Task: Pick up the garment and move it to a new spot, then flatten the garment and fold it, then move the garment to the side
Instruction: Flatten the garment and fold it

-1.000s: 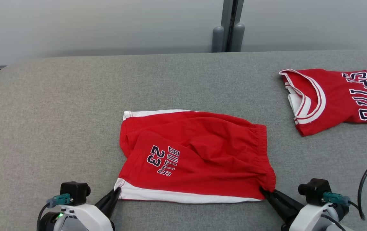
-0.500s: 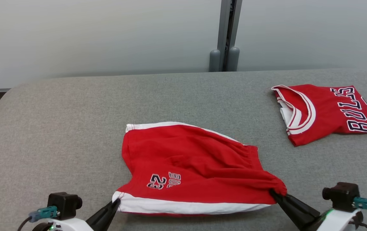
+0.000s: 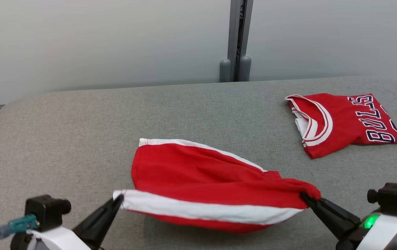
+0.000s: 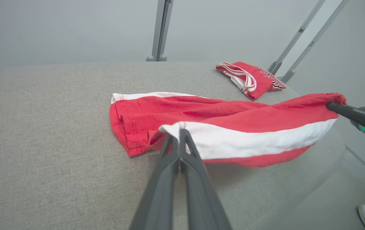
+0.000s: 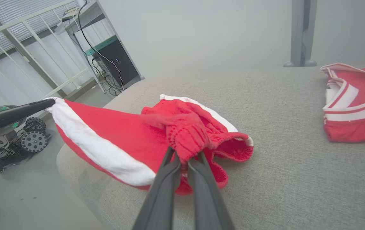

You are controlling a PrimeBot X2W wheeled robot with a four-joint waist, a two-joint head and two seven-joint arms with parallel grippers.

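- Two corners pinched, head view: the left gripper (image 3: 117, 200) is clamped on the white-trimmed hem corner of the shorts (image 3: 198, 173), and the right gripper (image 3: 306, 198) is clamped on the bunched waistband corner. Near edge is lifted and taut between them. Far half lies on the grey table (image 3: 63, 132), centre-front. Folded jersey (image 3: 344, 121) sits well apart, far right.
- Left wrist view: left gripper (image 4: 178, 135) is pressed together on the white band corner. Cloth spans across to the right gripper's tip, and the far leg hem is flat on the table.
- Right wrist view: right gripper (image 5: 184, 157) is closed on the gathered elastic. Fabric under it is crumpled, not flat.
- Step, my read: fold in hand, near edge raised to carry over the far edge. Could be a lift for relocating; can't rule that out.
- Next move calls for both arms going forward together with even tension, so the edge lands parallel on the far hem, then release. Watch the waistband bunching and stop short of the jersey.
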